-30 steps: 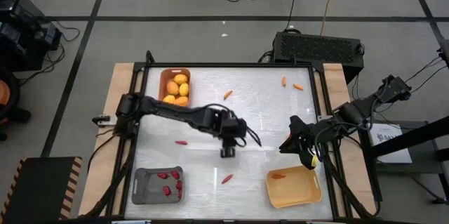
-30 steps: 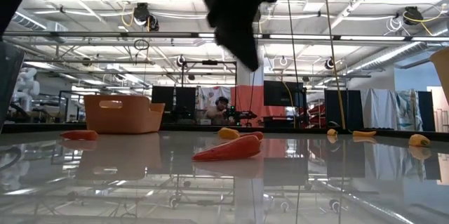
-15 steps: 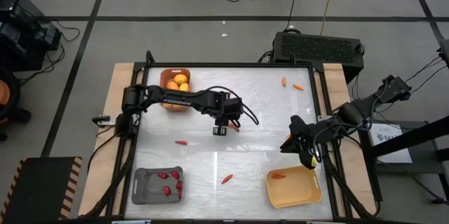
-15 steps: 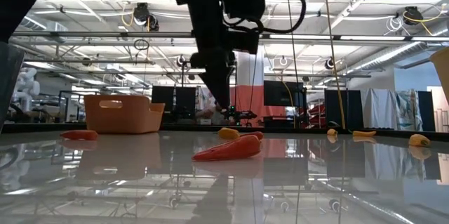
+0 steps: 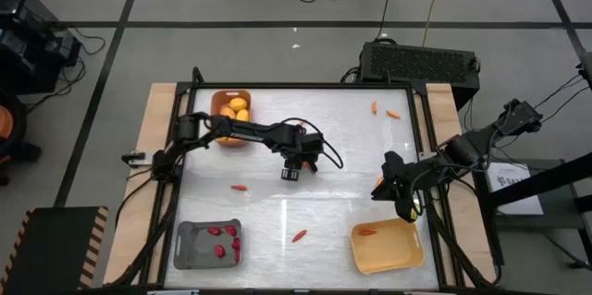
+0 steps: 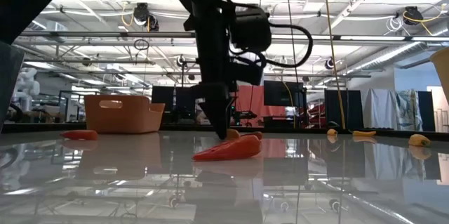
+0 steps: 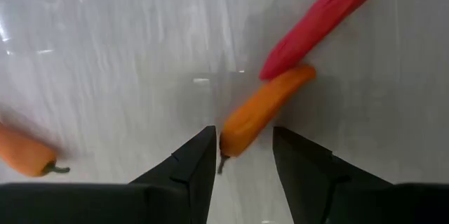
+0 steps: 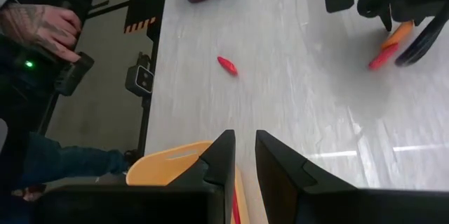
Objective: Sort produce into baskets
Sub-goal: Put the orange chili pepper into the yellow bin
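My left gripper (image 5: 292,172) is open, low over the middle of the table, fingers pointing down. An orange chilli lies flat on the table, and its stem end sits between the fingertips; I see no touch. A red chilli (image 7: 319,22) lies against the orange chilli's other end. The orange-brown basket (image 5: 216,101) holds lemons (image 5: 237,110). The grey basket (image 5: 190,244) holds chillies (image 5: 222,233). The yellow basket (image 5: 388,253) holds one red chilli. My right gripper (image 5: 400,201) waits above the yellow basket's far edge, empty, with a narrow gap between its fingers.
Loose chillies lie at the table's left middle (image 5: 240,187) and near middle (image 5: 299,236). Two orange chillies lie at the far right. Another orange chilli lies close to my left gripper. A person's hand (image 8: 42,24) shows beyond the table.
My left gripper has gone toward the table's far edge and then down, close to the table over the orange chilli. The produce has not moved.
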